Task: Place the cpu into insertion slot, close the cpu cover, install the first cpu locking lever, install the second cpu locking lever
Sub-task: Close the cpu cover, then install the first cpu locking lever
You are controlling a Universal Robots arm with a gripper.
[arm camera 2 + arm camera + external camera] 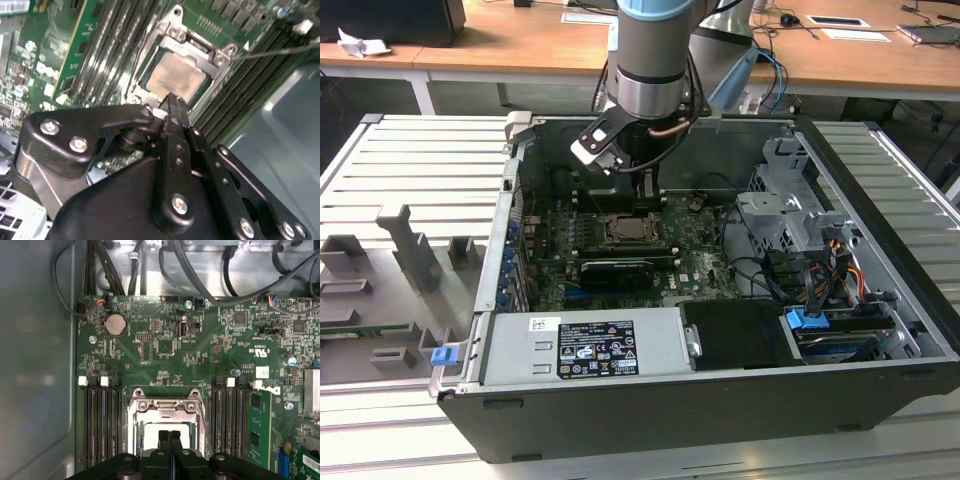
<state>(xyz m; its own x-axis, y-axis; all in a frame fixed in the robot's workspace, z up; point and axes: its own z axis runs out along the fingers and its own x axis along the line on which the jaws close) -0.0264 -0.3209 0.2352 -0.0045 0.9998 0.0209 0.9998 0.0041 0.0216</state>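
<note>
Desks behind the open case; our gripper, jaws shut and empty, sits over the cpu. We'd press the cpu cover down evenly.

**Colour key to the opened dark grey metal computer case**
Flat square cpu: pale tan-silver. Square metal cpu cover: bright silver. Circuit board: green, speckled with small black chips. Long memory slots: black. Claw: black, silver screws. Power supply box: grey, black-and-white label.
</note>
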